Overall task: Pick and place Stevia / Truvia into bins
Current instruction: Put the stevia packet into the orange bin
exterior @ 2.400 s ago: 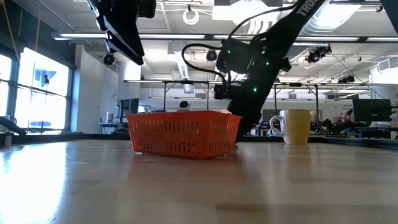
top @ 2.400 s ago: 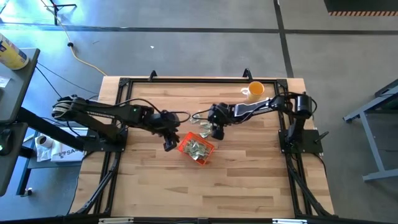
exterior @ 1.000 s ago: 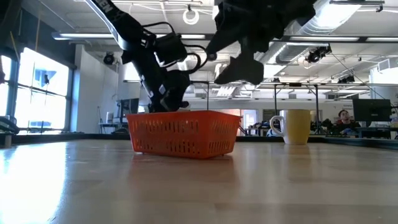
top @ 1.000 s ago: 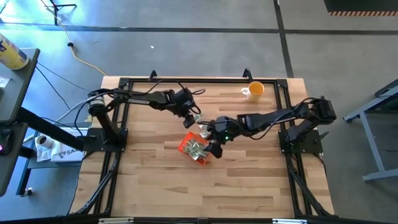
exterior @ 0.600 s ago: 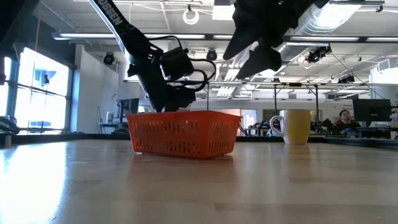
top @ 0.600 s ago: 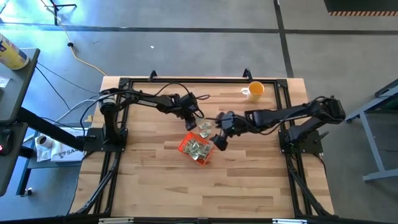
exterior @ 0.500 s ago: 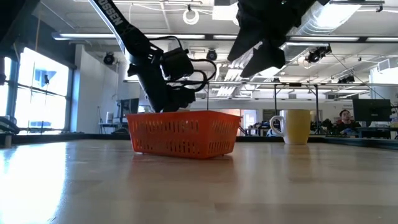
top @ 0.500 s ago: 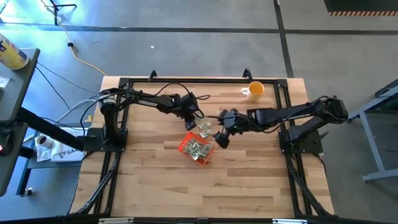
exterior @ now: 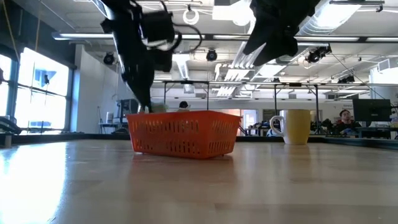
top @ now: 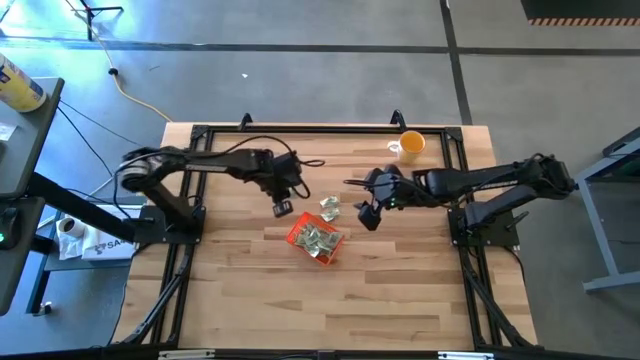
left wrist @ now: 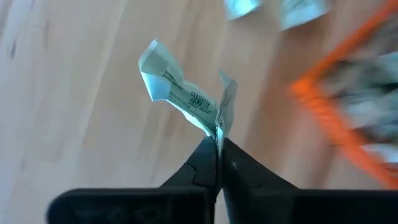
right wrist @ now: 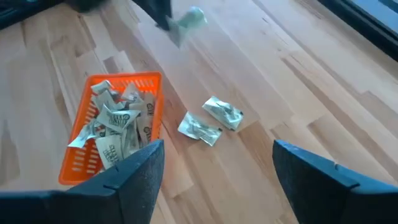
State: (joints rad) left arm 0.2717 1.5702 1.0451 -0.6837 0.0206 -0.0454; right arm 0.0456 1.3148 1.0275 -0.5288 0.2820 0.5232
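Beside the orange bin [top: 316, 241], left gripper [left wrist: 217, 147] pinches a sachet; right gripper [right wrist: 214, 165] gapes over loose sachets [right wrist: 211, 121].

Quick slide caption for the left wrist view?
Left gripper shut on a crumpled Stevia sachet, lifted beside the orange bin.

the high view looks straight down from well above, taking in the whole wooden table [top: 400, 290] mid-frame with floor all round. the low view sits at table-top height and looks level across the boards into the room, close to the orange bin [exterior: 183, 133], which fills the middle of its frame; the same bin lies small at the centre of the high view. the left wrist view looks down from very near, with one corner of the bin at its right edge. the right wrist view looks down from higher up, holding the entire bin at lower left and two loose sachets [right wrist: 210, 122] at centre.
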